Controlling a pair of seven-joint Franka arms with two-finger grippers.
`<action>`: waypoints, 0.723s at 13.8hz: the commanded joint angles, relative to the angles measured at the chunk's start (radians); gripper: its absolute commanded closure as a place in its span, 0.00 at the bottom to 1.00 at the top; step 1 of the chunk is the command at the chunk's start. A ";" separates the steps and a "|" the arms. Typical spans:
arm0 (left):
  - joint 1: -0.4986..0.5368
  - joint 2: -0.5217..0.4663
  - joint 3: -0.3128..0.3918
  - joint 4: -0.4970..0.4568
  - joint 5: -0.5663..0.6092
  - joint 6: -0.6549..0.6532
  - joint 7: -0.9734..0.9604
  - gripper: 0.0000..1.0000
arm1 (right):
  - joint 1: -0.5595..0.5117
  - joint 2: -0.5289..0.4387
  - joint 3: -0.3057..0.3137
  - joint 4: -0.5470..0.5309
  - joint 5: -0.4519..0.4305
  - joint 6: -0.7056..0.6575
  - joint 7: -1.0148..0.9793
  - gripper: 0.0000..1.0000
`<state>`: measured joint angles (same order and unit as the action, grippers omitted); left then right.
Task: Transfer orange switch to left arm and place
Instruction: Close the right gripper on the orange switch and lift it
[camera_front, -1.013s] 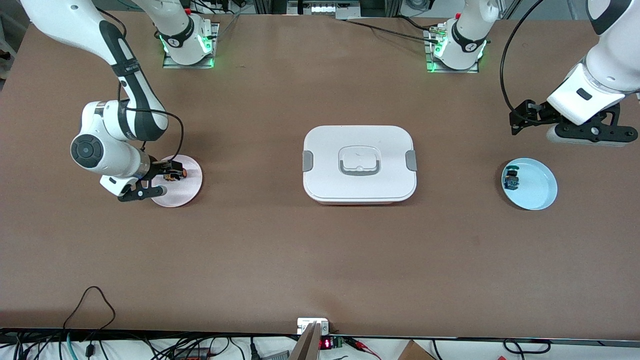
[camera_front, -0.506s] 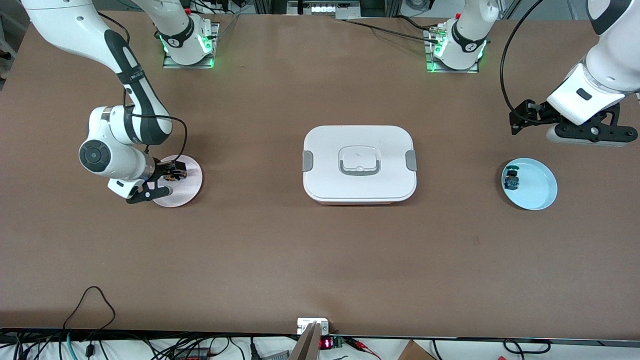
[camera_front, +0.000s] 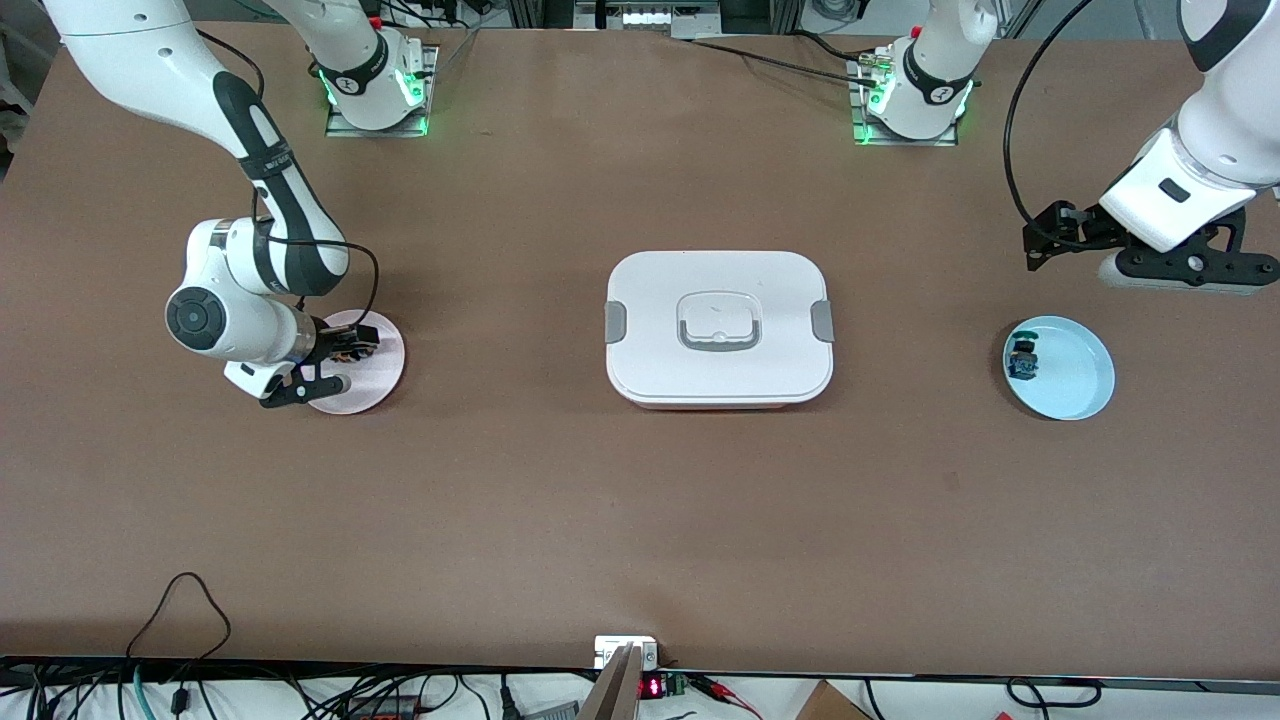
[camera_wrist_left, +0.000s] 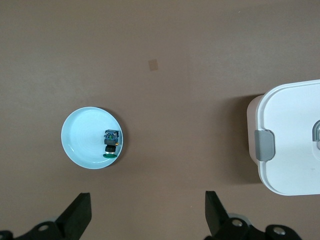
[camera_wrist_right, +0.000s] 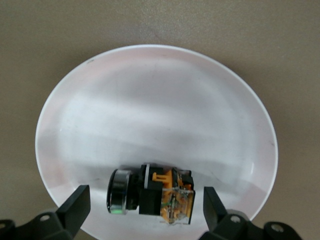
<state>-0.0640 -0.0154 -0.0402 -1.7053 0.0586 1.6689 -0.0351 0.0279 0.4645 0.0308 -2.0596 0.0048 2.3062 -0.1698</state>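
The orange switch (camera_wrist_right: 152, 195) lies on its side on a pale pink plate (camera_wrist_right: 150, 100) toward the right arm's end of the table; it has a black body, a silver-ringed cap and orange parts. My right gripper (camera_wrist_right: 143, 207) is open and low over it, one finger on each side with a gap to each. From the front, that gripper (camera_front: 345, 348) hides most of the switch (camera_front: 352, 350). My left gripper (camera_front: 1042, 240) hangs open and empty over bare table beside the blue plate (camera_front: 1075, 385). The white box (camera_front: 718, 328) stands at mid-table between the two plates.
A small dark switch with a green cap (camera_wrist_left: 111, 142) lies in the blue plate (camera_wrist_left: 85, 140). The box's end with its grey clasp (camera_wrist_left: 265, 146) shows in the left wrist view. Cables run along the table edge nearest the front camera.
My right arm has shifted slightly toward the box and come down, so its open fingers now straddle the switch on the pink plate. The left arm has barely moved.
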 joint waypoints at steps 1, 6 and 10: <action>0.003 0.017 0.005 0.032 -0.020 -0.021 -0.008 0.00 | -0.009 0.016 0.006 -0.007 0.018 0.028 -0.005 0.00; -0.007 0.015 -0.007 0.042 -0.020 -0.021 -0.012 0.00 | -0.011 0.013 0.004 -0.005 0.020 0.018 -0.004 0.42; -0.003 0.017 -0.007 0.044 -0.020 -0.021 -0.012 0.00 | -0.020 -0.015 0.004 0.006 0.020 -0.005 0.041 0.83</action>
<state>-0.0665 -0.0131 -0.0486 -1.6942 0.0586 1.6689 -0.0351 0.0175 0.4789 0.0297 -2.0550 0.0085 2.3197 -0.1408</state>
